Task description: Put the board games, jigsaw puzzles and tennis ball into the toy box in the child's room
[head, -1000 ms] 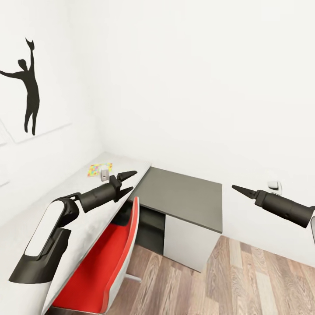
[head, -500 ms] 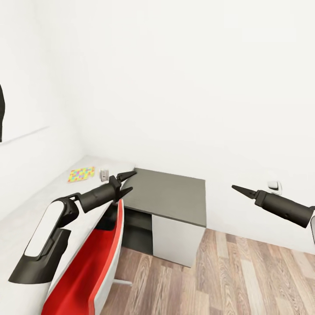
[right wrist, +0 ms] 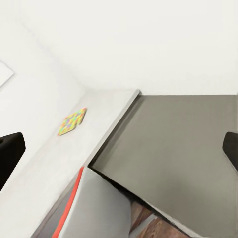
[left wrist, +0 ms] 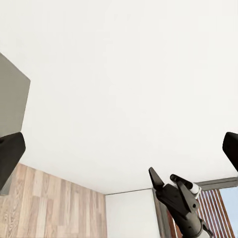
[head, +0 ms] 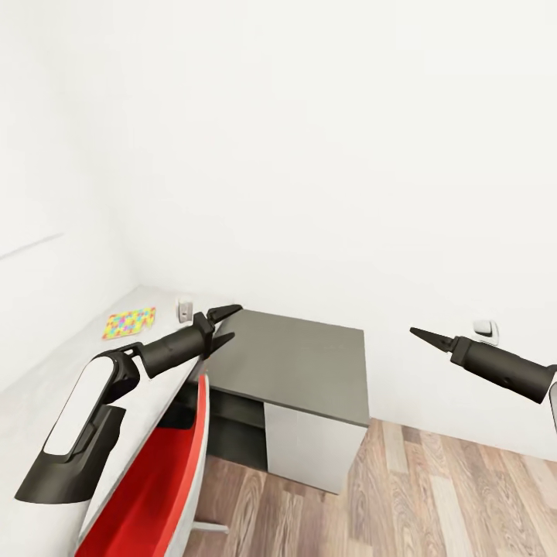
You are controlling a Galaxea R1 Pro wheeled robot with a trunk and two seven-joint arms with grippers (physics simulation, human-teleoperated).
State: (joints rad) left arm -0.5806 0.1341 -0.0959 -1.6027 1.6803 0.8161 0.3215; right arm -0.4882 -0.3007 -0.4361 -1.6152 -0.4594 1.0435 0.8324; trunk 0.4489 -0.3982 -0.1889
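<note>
View panning right since a second ago: wall silhouette gone from sight, jigsaw puzzle (head: 129, 322) sliding leftward in frame, camera turning, not things moving. My left fingers (head: 223, 325) spread apart, holding nothing, hovering past table (head: 46, 387) edge; puzzle lying flat on table, well apart beyond and left of them. My right fingers (head: 424, 336) spread apart, empty, over floor (head: 433, 495). Dark cabinet (head: 302, 352) between both. Judging: still travelling, no grasp started.

I see one jigsaw puzzle (head: 129, 322) lying flat on the table (head: 46, 402), a thin square of yellow, pink, green and blue pieces near the wall end of the pale grey top (right wrist: 59, 163); it also shows as a slanted patch (right wrist: 72, 121).
</note>
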